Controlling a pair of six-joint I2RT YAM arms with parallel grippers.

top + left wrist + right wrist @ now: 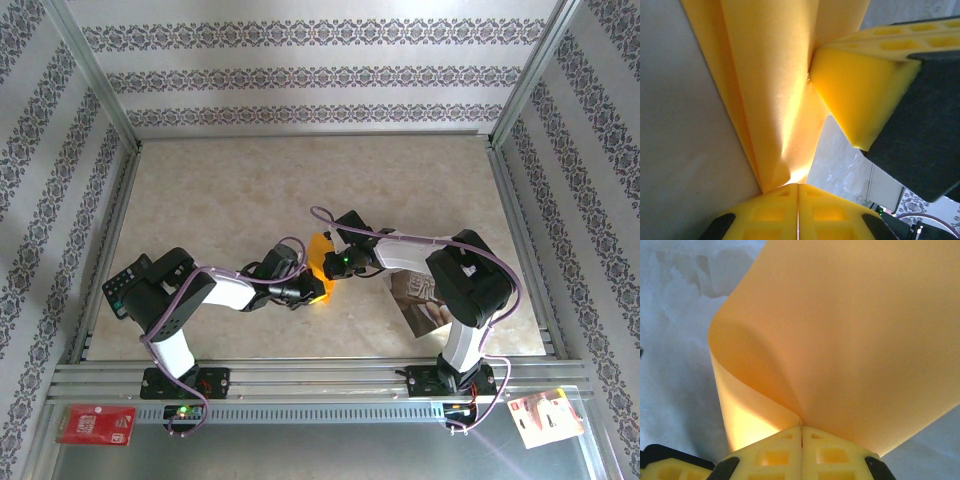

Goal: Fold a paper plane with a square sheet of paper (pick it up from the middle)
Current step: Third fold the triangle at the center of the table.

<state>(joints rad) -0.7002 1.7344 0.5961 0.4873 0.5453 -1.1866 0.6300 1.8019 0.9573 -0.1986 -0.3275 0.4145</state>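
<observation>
Gripping the square sheet of paper (850, 340) with left hand (798, 187) and right hand (801, 427) both pinched shut on it, risking a tear between them if pulled apart.

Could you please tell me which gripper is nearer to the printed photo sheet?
Right. The right gripper, shut on the orange paper, sits a little to the left of the photo sheet; the left gripper pinches the same paper from farther left.
</observation>
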